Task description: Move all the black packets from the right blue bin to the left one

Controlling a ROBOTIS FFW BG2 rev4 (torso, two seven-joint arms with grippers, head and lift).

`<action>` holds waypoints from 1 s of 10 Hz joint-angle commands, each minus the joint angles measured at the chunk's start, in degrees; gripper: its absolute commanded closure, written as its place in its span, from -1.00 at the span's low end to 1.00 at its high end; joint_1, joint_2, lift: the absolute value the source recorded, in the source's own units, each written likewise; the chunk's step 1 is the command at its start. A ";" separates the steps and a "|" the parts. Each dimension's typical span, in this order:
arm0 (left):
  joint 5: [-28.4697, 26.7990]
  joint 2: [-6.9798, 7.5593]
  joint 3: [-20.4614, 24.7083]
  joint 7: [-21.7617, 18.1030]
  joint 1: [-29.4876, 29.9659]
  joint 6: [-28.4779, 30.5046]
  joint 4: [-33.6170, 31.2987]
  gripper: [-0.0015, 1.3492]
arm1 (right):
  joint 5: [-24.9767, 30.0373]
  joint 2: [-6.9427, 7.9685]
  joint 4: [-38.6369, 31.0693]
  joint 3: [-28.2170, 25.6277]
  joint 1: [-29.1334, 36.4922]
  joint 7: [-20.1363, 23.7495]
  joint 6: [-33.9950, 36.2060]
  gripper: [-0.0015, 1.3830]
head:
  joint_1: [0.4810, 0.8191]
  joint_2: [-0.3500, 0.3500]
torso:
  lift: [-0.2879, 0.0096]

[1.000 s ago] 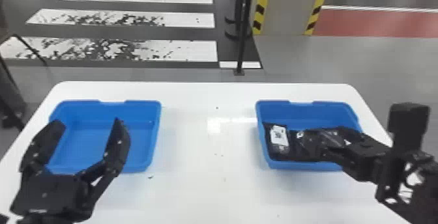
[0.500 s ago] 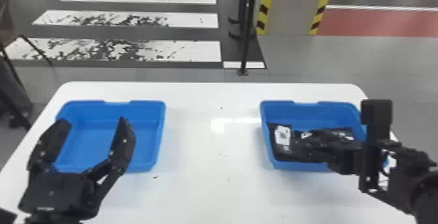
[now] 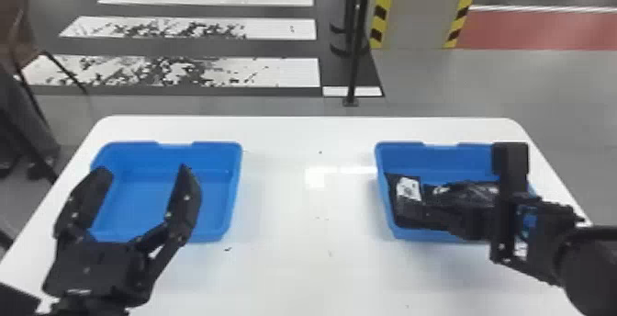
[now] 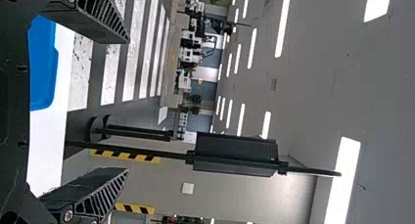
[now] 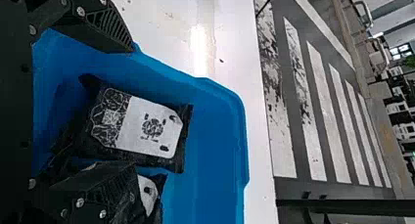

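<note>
In the head view my left gripper (image 3: 144, 172) is over the left blue bin (image 3: 233, 191), whose floor shows bare; in the left wrist view the same gripper (image 4: 127, 105) stands open. My right gripper (image 3: 475, 221) reaches over the right blue bin (image 3: 383, 200) from the right. A black packet with a white label (image 3: 408, 189) lies at that bin's left side, and more black packets (image 3: 468, 193) lie beside it. The right wrist view has my right gripper (image 5: 133, 106) open, a labelled packet (image 5: 151, 128) between its fingers' lines and another packet (image 5: 148, 192) partly behind one finger.
Both bins stand on a white table (image 3: 294, 269), with a wide stretch of tabletop between them. Beyond the far edge a black pole (image 3: 356, 62) rises from the floor. A chair (image 3: 18, 21) stands off to the left.
My right arm has shifted leftward over the right bin, its wrist turning somewhat. The whole head view has slid slightly rightward. My left gripper keeps its place over the left bin.
</note>
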 commanded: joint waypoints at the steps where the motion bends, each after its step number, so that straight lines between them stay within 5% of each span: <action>1: -0.11 0.00 -0.08 0.00 -0.14 -0.05 0.01 -0.85 | -1.52 -0.24 2.84 0.71 -1.09 0.26 -1.03 -0.66 | 0.27 -0.01 | -0.01; 10: -0.11 0.00 -0.31 -0.35 -0.56 -0.33 0.72 -0.85 | -2.43 -1.56 13.25 3.68 -6.99 0.34 1.50 -0.56 | 0.27 -0.01 | -0.01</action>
